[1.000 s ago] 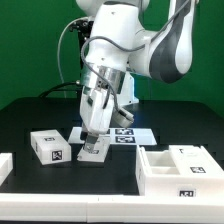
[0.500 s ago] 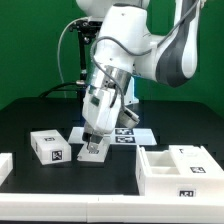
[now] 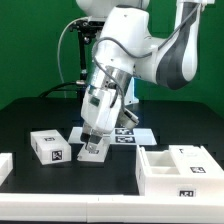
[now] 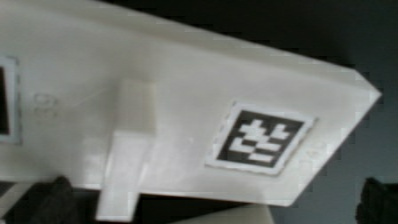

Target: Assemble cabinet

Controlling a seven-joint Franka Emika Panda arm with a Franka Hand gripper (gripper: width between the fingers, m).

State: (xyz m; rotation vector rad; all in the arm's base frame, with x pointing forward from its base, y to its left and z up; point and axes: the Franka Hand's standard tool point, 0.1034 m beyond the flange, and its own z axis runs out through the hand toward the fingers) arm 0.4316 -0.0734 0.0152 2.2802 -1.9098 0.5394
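The cabinet (image 3: 178, 167), a large white boxy body with inner dividers and a tag on its front, sits at the exterior view's lower right. My gripper (image 3: 93, 140) is far from it, lowered over a small white tagged block (image 3: 93, 151) near the table's middle. In the wrist view that block (image 4: 178, 100) fills the picture, with a black-and-white tag (image 4: 263, 138) and a raised white rib (image 4: 128, 140). The dark fingertips (image 4: 32, 203) stand wide apart at the picture's edges, by the block's near edge. The gripper (image 4: 210, 205) is open.
A second small white tagged block (image 3: 49, 146) lies at the exterior view's left. The marker board (image 3: 122, 135) lies just behind the gripper. Another white part (image 3: 4, 166) shows at the far left edge. The table is black.
The arm's upper links have leaned a little toward the exterior view's right. The gripper has stayed over the small block, which has not moved.
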